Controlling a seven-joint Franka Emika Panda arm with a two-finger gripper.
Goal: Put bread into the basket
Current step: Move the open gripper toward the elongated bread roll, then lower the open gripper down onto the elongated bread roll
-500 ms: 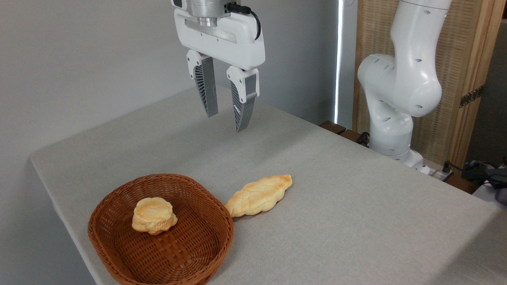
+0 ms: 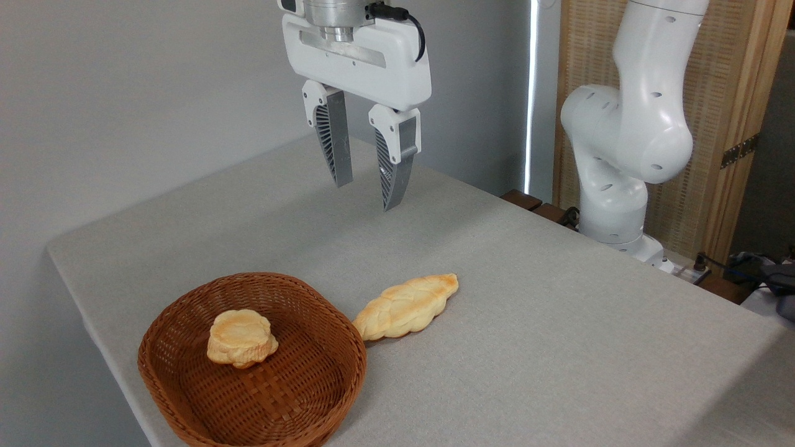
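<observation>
The bread, a long braided golden loaf with pointed ends, lies on the grey table just right of the basket, its left tip touching the rim. The basket is an oval reddish-brown wicker one at the front left. A small round bun sits inside it. My gripper hangs open high above the table, well behind the bread, with nothing between its fingers.
The grey table spreads to the right of the bread. The arm's white base stands at the back right edge. Cables and a dark object lie beyond the table's right side.
The gripper has shifted slightly to the right, still open. The bread, bun and basket have not moved.
</observation>
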